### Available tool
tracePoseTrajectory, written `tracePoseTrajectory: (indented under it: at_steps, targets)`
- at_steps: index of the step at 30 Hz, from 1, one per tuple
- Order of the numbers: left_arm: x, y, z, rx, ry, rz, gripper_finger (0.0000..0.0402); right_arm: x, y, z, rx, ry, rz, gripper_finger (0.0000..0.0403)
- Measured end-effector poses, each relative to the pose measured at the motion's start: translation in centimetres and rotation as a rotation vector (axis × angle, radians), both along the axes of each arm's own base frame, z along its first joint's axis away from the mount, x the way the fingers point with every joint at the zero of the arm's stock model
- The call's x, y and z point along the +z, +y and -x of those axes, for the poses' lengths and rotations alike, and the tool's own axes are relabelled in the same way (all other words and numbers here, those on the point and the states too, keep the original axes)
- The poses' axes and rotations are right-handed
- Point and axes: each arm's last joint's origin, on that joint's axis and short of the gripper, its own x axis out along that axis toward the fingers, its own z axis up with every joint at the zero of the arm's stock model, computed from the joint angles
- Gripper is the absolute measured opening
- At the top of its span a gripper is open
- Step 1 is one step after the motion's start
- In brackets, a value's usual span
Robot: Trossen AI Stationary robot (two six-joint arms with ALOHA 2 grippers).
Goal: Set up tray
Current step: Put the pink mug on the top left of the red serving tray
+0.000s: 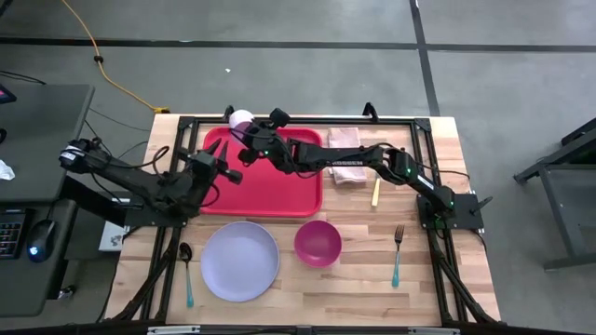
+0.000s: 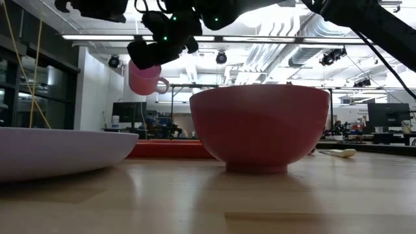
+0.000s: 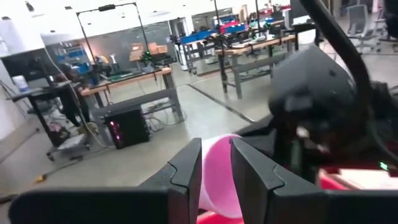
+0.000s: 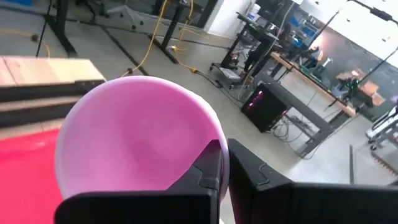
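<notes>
Nearby, bowl (image 1: 318, 243) and plate (image 1: 240, 261) sit beside tray (image 1: 279, 186)

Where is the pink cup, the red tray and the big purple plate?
pink cup (image 4: 134, 137): right wrist view, inside of its bowl.
red tray (image 1: 279, 191): high view, bare floor of it.
purple plate (image 1: 240, 261): high view, its flat middle.

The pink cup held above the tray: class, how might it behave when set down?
The pink cup looks like light, stiff plastic, so probably not fragile. The right gripper pinches only its rim, so it may tilt. Its side handle could make it tip on the tray.
</notes>
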Motion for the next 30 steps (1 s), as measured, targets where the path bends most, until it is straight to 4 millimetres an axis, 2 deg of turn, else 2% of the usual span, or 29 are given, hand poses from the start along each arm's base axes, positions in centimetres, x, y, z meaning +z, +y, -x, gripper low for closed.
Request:
tracePoseTrajectory:
  at_steps: [11, 17, 25, 30]
  targets:
    - [0.4, 0.8, 2.2, 0.001, 0.104, -0.036, 0.0117, 0.0, 2.5, -0.5, 0.125, 0.132, 0.089, 0.0]
    - [0.6, 1.4, 4.1, -0.02, 0.076, -0.027, 0.0117, -0.3, 2.4, -0.5, 0.165, 0.198, 0.115, 0.0]
    - [-2.1, 1.6, 4.8, -0.242, 0.082, 0.063, 0.0117, -0.5, 1.9, -0.4, 0.176, 0.223, 0.102, 0.0]
    - [-3.2, 1.9, 4.4, -0.253, 0.091, 0.131, 0.0117, -0.6, 2.6, -0.5, 0.226, 0.198, 0.075, 0.0]
